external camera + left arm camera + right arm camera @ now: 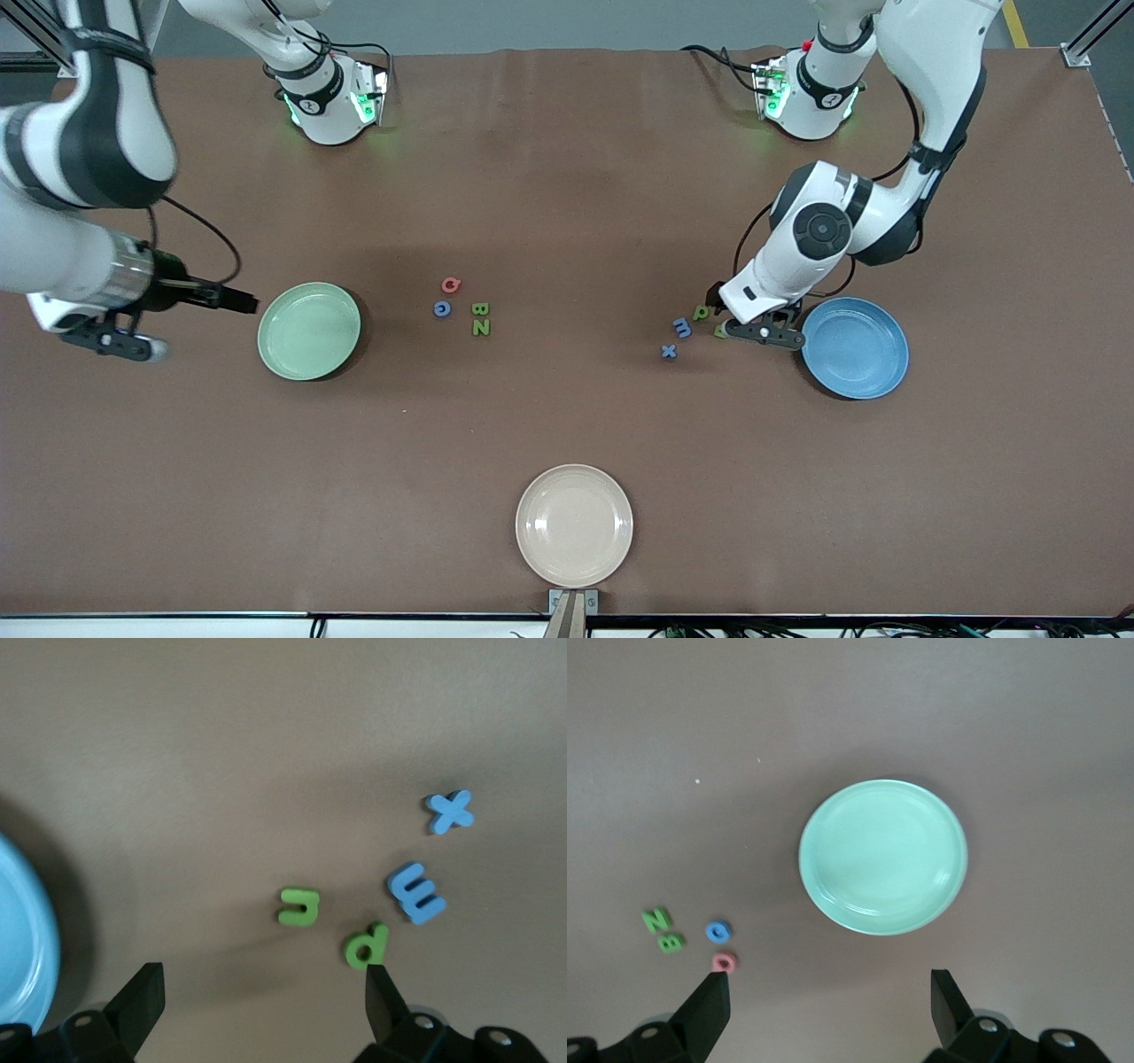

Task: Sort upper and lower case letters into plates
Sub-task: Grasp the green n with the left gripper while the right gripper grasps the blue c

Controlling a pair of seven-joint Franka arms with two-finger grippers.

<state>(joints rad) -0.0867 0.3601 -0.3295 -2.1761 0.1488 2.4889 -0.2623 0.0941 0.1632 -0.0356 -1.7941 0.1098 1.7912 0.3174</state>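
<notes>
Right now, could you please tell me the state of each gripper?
Left gripper: open, holding nothing, low over the small green letters beside the blue plate.
Right gripper: open, holding nothing, moving high up near the mint green plate.

table (567, 177): brown, a cloth-like cover over the whole top
mint plate (309, 330): toward the right arm's end
blue plate (855, 347): toward the left arm's end
cream plate (574, 525): middle of the edge nearest the front camera
capital letters (465, 307): pink, blue, green B and N, mid-table
small letters (691, 330): two green, blue m and x, just beside the blue plate
</notes>
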